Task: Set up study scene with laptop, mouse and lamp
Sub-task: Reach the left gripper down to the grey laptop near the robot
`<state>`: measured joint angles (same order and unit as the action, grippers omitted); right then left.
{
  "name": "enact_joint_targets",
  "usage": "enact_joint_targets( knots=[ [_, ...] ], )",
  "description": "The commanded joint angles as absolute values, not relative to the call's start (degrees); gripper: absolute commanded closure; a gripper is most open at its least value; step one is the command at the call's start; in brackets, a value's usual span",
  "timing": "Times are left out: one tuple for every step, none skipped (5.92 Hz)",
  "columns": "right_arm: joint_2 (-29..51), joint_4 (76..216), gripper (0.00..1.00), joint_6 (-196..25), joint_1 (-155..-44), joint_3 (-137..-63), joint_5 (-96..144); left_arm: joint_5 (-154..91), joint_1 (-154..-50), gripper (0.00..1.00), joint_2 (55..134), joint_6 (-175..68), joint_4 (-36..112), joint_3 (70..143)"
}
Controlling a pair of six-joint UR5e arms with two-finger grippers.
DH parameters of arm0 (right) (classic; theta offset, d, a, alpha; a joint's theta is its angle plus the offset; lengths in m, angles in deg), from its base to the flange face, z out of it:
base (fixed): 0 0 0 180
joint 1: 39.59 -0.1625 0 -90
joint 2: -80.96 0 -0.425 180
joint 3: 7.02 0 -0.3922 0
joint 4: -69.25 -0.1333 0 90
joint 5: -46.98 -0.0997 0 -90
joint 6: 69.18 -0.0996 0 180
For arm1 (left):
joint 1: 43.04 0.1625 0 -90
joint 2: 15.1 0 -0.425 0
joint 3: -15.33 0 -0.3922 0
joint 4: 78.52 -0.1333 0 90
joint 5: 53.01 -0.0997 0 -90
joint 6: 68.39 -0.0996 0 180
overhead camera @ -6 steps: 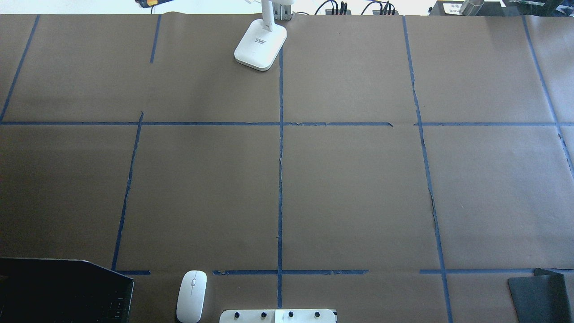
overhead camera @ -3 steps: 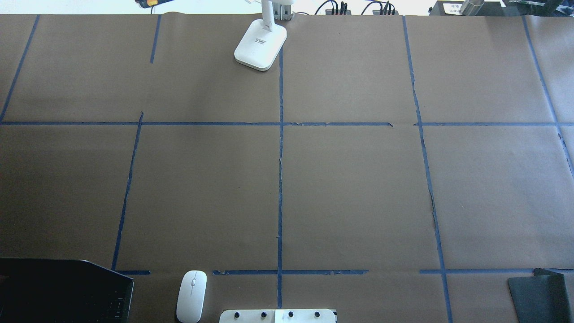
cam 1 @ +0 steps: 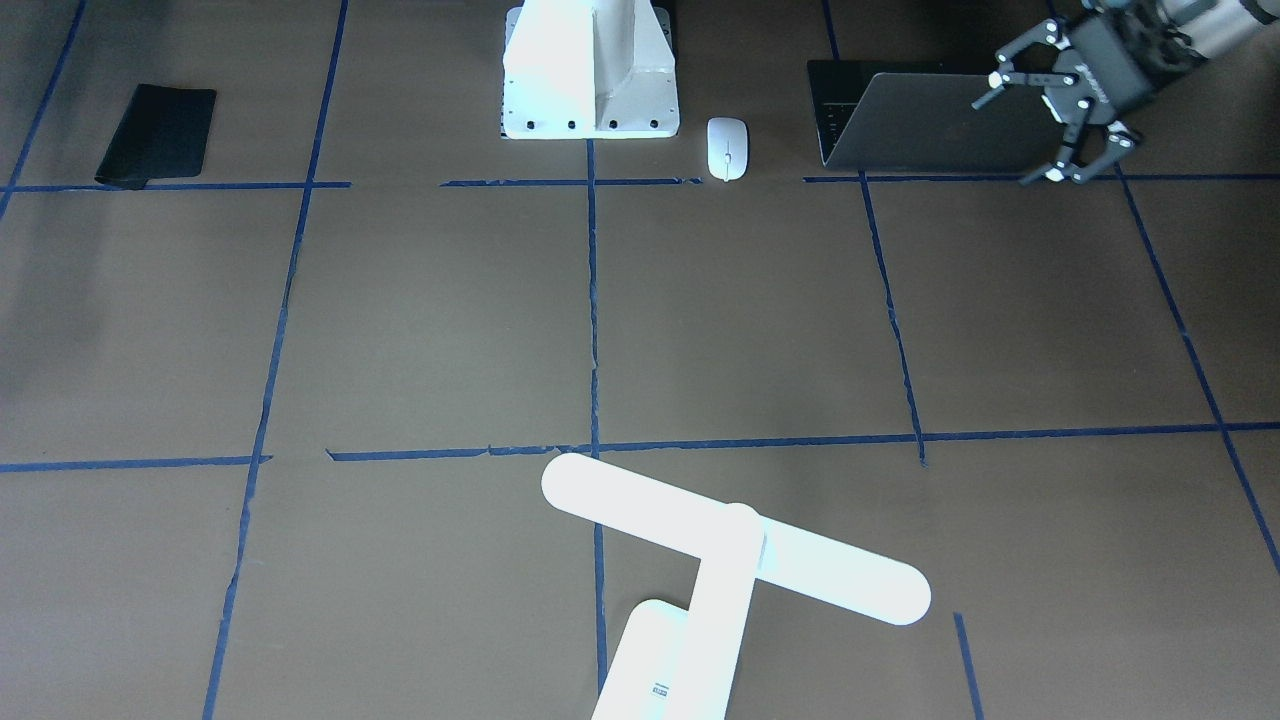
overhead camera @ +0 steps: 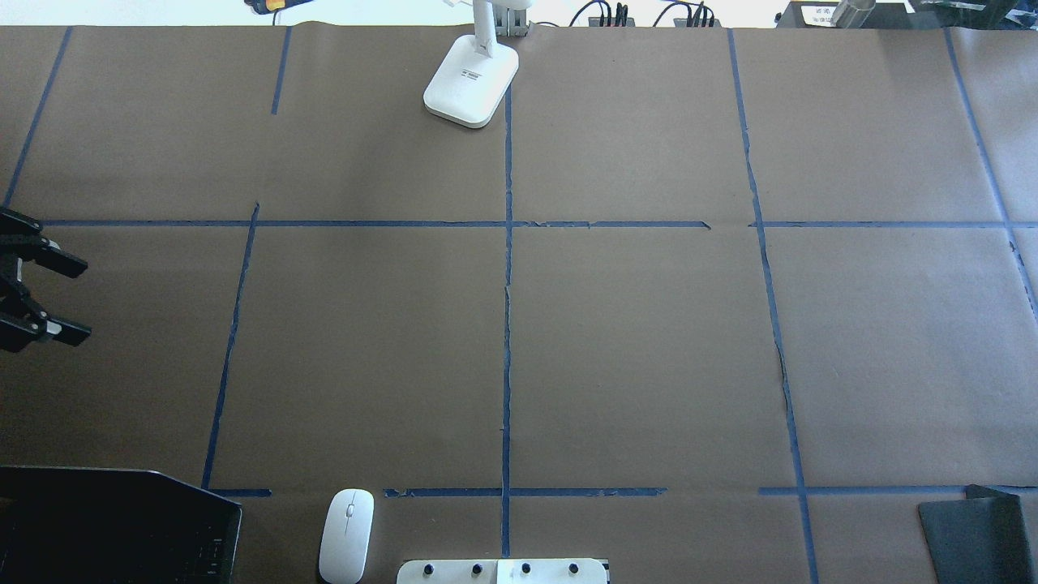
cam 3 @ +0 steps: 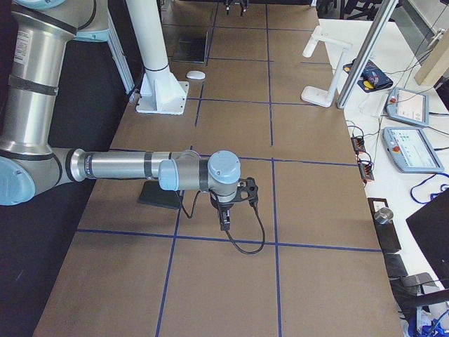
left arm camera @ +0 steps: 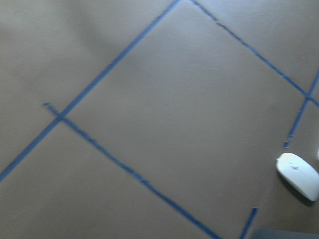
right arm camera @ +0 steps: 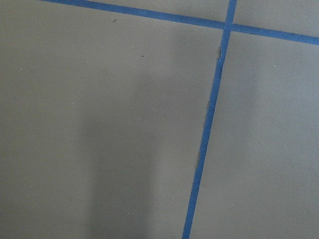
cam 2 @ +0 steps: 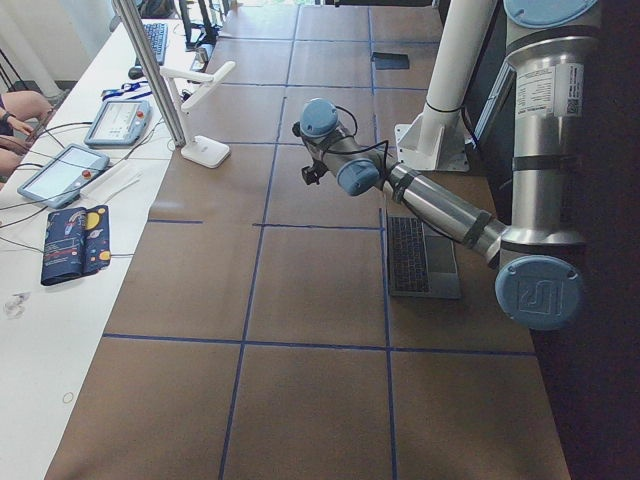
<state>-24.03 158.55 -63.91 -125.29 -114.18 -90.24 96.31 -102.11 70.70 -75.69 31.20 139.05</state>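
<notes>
Just now my left gripper point(overhead camera: 79, 298) has swung into the overhead view at its left edge, fingers spread wide and holding nothing, clear of the laptop point(overhead camera: 113, 519). That laptop sits part-open at my near left corner. The mouse point(overhead camera: 347, 535) lies between it and the pedestal point(overhead camera: 503, 572). At the far edge, mid-table, stands the lamp point(overhead camera: 470, 77). My right gripper point(cam 3: 224, 216) hangs low over the table point(overhead camera: 649, 341), its fingers spread.
</notes>
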Motion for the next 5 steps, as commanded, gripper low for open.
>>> enact_joint_targets(
  knots=[
    [-23.98, 158.55, 0.0, -63.91, -125.2, -113.81, -90.22, 96.14, -97.54, 0.0, 65.88, -87.04, 31.16, 140.75],
    [-23.98, 158.55, 0.0, -63.91, -125.29, -113.81, -90.22, 95.88, -96.83, 0.0, 61.23, -92.76, 31.16, 140.75],
    [-23.98, 158.55, 0.0, -63.91, -125.2, -113.81, -90.22, 95.79, -96.65, 0.0, 57.1, -94.74, 31.34, 141.97],
    [-23.98, 158.55, 0.0, -63.91, -125.2, -113.81, -90.3, 95.79, -96.04, 0.0, 55.14, -94.76, 31.34, 143.03],
    [-23.98, 158.55, 0.0, -63.91, -125.2, -113.81, -90.22, 95.7, -94.38, 0.01, 54.6, -94.76, 31.34, 142.95]
  ],
)
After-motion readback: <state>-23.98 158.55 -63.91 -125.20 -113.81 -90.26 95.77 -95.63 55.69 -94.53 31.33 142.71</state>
